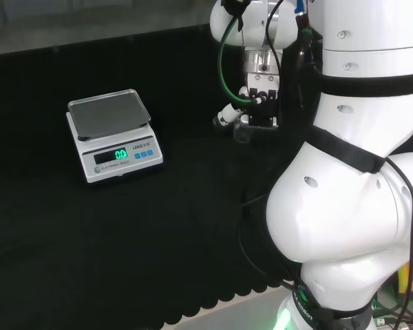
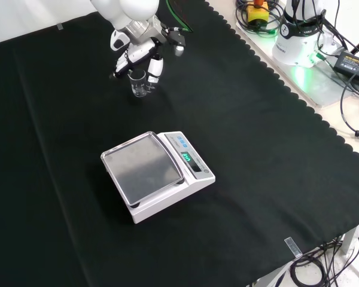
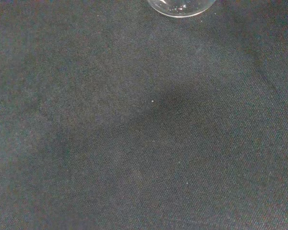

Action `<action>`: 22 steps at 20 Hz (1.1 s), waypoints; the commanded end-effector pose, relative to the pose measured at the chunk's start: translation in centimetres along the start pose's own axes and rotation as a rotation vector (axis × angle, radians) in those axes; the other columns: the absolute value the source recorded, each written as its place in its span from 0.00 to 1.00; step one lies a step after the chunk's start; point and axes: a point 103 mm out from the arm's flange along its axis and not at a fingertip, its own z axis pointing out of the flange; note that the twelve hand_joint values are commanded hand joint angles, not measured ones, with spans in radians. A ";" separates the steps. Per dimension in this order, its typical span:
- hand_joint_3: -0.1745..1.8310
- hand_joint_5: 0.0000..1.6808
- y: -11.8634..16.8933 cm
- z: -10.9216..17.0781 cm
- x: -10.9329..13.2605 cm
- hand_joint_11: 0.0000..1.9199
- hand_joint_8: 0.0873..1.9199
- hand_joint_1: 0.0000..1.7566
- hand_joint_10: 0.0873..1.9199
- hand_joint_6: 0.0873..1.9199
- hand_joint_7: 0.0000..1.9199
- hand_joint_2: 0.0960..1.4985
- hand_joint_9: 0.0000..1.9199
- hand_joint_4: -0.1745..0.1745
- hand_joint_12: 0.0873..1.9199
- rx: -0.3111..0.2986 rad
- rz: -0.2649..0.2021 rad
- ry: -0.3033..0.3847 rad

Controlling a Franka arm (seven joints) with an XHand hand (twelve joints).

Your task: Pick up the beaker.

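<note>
A small clear glass beaker (image 2: 139, 84) stands upright on the black cloth at the upper left of the front view. The black and white hand (image 2: 139, 55) hangs just above and behind it. One fingertip (image 2: 156, 66) reaches down beside the beaker's rim and other fingers (image 2: 124, 61) sit on its other side. The fingers look relaxed and open, and I cannot tell whether they touch the glass. In the head view the hand (image 1: 256, 113) sits left of the white arm links, with the beaker (image 1: 241, 131) faint below it. The wrist view catches the beaker's round base (image 3: 181, 5) over bare cloth.
A white electronic scale (image 2: 158, 173) with a grey pan and lit display stands mid-cloth in the front view, nearer the camera than the beaker; it is seen at the left as the scale (image 1: 113, 134) in the head view. Cables and the arm's base (image 2: 299, 36) lie beyond the cloth's scalloped edge.
</note>
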 end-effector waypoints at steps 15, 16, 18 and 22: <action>0.00 0.35 0.7 -0.2 0.5 0.78 0.42 0.64 0.13 0.28 0.40 0.73 0.68 0.00 0.28 -0.085 0.024 -0.015; 0.00 0.36 0.7 -0.3 0.5 0.78 0.42 0.65 0.13 0.32 0.42 0.74 0.69 0.00 0.27 -0.087 0.024 -0.017; 0.00 0.38 0.6 -0.4 0.5 0.77 0.43 0.67 0.13 0.36 0.45 0.74 0.70 0.00 0.26 -0.101 0.017 -0.010; 0.00 0.40 -0.2 -1.0 0.5 0.76 0.43 0.68 0.15 0.39 0.48 0.74 0.70 0.00 0.26 -0.154 -0.007 0.022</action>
